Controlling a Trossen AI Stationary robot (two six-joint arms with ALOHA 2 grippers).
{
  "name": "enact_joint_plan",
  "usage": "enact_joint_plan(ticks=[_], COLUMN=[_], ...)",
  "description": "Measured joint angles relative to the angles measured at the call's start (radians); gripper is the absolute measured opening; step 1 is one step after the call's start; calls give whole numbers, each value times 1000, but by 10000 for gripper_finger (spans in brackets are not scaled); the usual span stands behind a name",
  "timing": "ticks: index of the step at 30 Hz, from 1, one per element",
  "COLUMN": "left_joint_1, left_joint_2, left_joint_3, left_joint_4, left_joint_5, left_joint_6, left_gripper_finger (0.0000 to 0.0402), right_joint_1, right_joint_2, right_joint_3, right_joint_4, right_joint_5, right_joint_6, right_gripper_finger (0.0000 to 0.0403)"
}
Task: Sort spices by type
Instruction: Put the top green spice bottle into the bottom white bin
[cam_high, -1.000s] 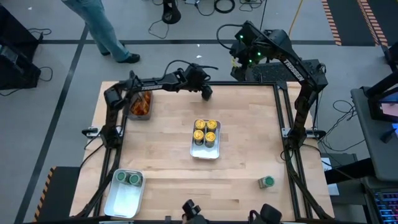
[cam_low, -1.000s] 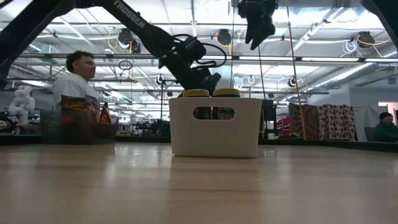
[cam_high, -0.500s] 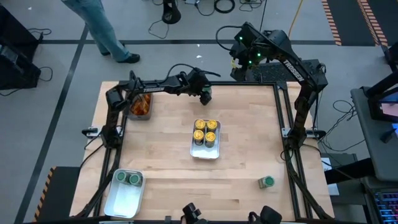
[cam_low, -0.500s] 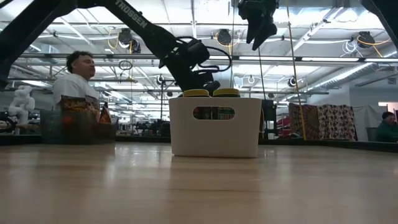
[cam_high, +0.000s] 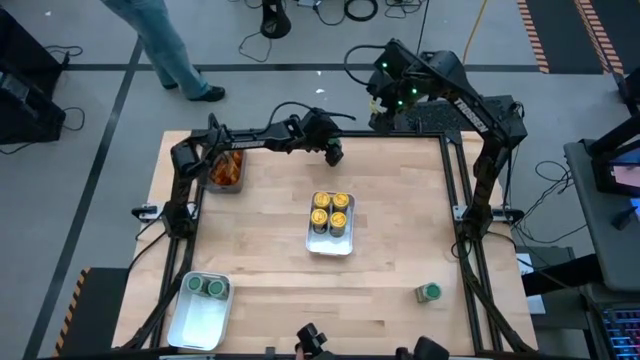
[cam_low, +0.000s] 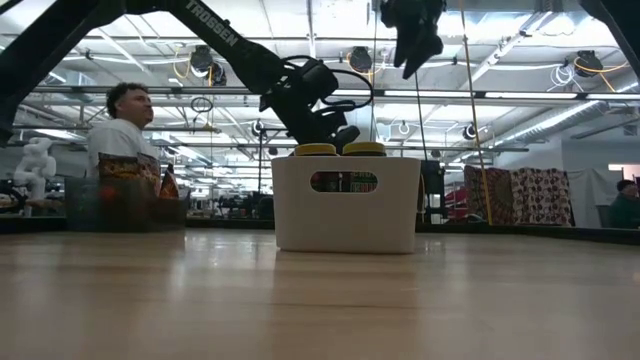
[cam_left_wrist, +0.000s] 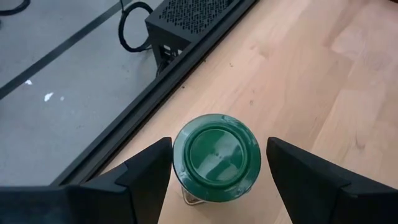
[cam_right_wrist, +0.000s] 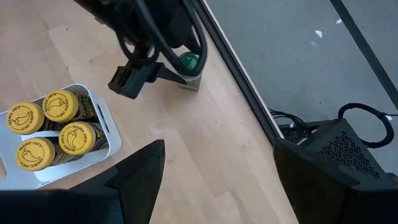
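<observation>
Near the top centre of the high view, the left end effector (cam_high: 335, 152) straddles a green-lidded jar (cam_left_wrist: 215, 155) on the counter (cam_high: 270, 230), fingers wide apart and not gripping it. The right end effector (cam_high: 378, 100), also open and empty, hangs above the counter's top edge.

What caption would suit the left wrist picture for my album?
Left gripper open around a green-lidded jar standing near the wooden table's edge.
</observation>
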Motion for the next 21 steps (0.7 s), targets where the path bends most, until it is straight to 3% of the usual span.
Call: enact_joint_plan(ticks=[21], left_joint_1=[-2], left_joint_2=[41], left_joint_3=[-1], left_joint_4=[6], left_joint_5=[-2], left_joint_6=[-55], left_gripper_finger=[263], right_joint_1=[21], right_joint_2=[0], right_joint_3=[0], right_joint_4=[0], right_joint_5=[0], right_joint_6=[4], right_gripper_finger=[281])
